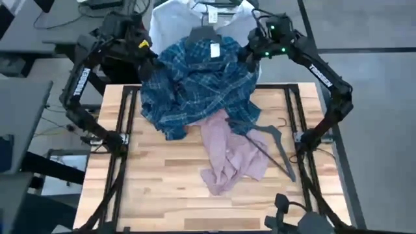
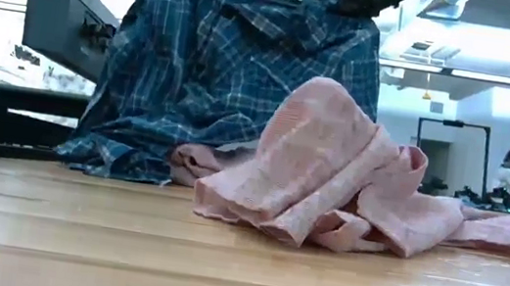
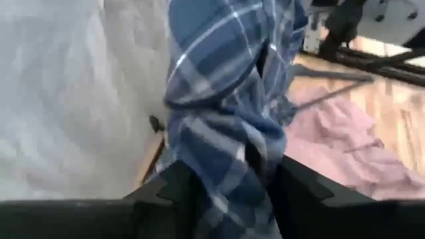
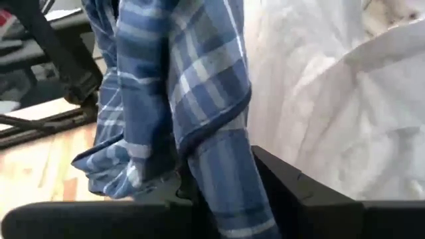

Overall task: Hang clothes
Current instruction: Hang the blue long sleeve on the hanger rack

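The plaid shirt (image 1: 195, 81) hangs collar-up at the desk's (image 1: 162, 195) far edge, its length vertical, with left hand (image 3: 229, 192) and right hand (image 4: 219, 192) each clamped on its cloth. The pink shirt (image 1: 231, 153) lies crumpled mid-desk, and each arm reads "TROSSEN" (image 1: 323, 73).

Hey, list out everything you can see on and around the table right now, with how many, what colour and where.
plaid shirt: one, blue and white, held up over the table's far edge, lower part draped on the wood
pink shirt: one, dusty pink, crumpled on the table's middle, partly under the plaid shirt's hem
white shirt: one, white, hanging behind the plaid shirt beyond the far edge
wire hanger: one, dark, lying on the table, partly on the pink shirt
table: one, light wood with dark rails along both sides
left pincer: one, dark, at the plaid shirt's left shoulder, cloth between its fingers
right pincer: one, dark, at the plaid shirt's right shoulder, cloth between its fingers
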`<action>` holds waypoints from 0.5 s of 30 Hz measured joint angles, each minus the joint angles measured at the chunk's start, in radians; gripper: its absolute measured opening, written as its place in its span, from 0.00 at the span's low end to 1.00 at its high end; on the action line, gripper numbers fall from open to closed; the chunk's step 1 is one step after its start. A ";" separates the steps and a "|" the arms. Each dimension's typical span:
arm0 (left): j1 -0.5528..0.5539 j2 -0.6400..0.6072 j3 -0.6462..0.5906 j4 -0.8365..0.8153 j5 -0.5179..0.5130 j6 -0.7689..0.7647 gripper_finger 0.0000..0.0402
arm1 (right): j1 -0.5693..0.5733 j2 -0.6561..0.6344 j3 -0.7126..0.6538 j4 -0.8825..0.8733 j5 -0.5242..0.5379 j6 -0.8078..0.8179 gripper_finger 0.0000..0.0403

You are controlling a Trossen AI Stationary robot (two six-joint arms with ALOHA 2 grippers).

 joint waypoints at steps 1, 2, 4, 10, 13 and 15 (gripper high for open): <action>0.014 -0.003 0.000 0.007 0.030 -0.001 0.35 | -0.005 0.000 0.000 -0.011 0.004 -0.007 0.21; 0.027 -0.010 0.000 0.010 0.055 -0.001 0.35 | -0.011 0.000 0.000 -0.020 0.007 -0.013 0.21; 0.046 -0.025 0.000 0.025 0.088 -0.002 0.35 | -0.018 0.000 0.000 -0.025 0.011 -0.014 0.21; 0.101 -0.047 0.000 0.132 0.033 -0.055 0.35 | -0.041 0.000 -0.001 0.131 0.017 0.066 0.21; 0.102 -0.065 0.001 0.172 0.034 -0.074 0.35 | -0.052 0.001 -0.001 0.257 0.028 0.135 0.21; 0.101 -0.069 0.001 0.178 0.035 -0.072 0.35 | -0.065 0.001 -0.001 0.314 0.034 0.171 0.21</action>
